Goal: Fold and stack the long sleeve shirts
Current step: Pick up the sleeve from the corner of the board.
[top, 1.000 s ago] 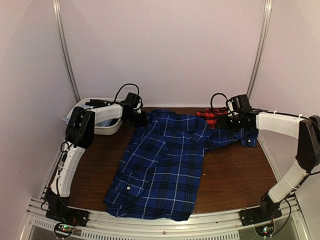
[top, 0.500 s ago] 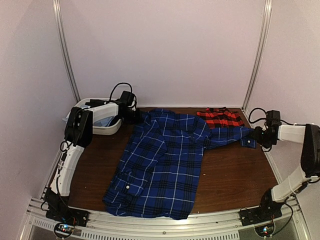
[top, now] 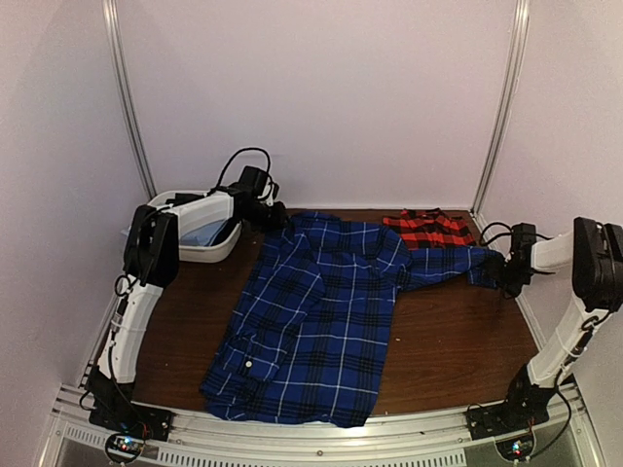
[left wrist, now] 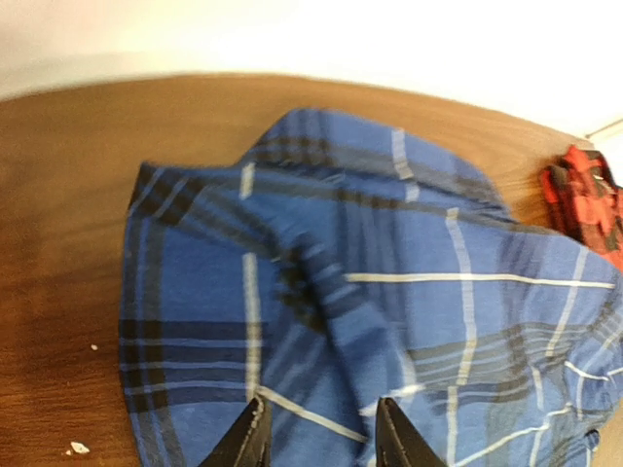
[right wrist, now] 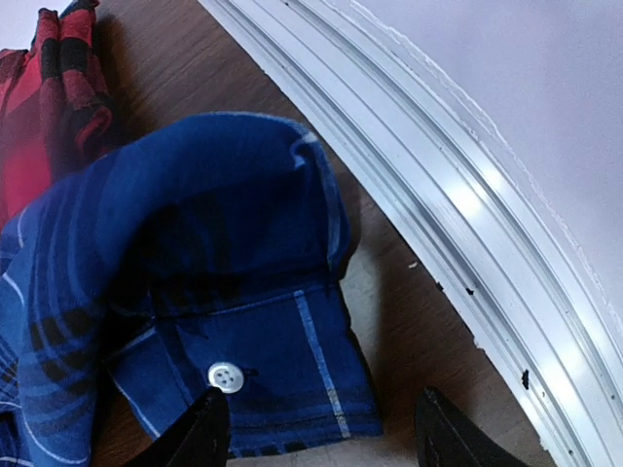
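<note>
The dark blue plaid shirt [top: 321,311] lies spread on the brown table, its right sleeve stretched out to the right. The red-and-black check shirt [top: 428,229] lies bunched at the back right and shows as a corner in the left wrist view [left wrist: 584,199]. My left gripper [top: 273,216] is at the blue shirt's back left shoulder. It is open [left wrist: 321,443], with nothing between its fingers. My right gripper [top: 501,268] is open [right wrist: 316,433] over the sleeve cuff [right wrist: 282,379] with its white button [right wrist: 225,377].
A white basin [top: 209,255] holding a light blue cloth [top: 202,235] stands at the back left, beside the left arm. A white frame rail [right wrist: 458,214] runs close along the table's right edge by the cuff. Walls enclose the table on three sides.
My right gripper has swung from the shirt's right shoulder area out to the right, to the end of the sleeve. My left gripper has shifted slightly at the shirt's left shoulder.
</note>
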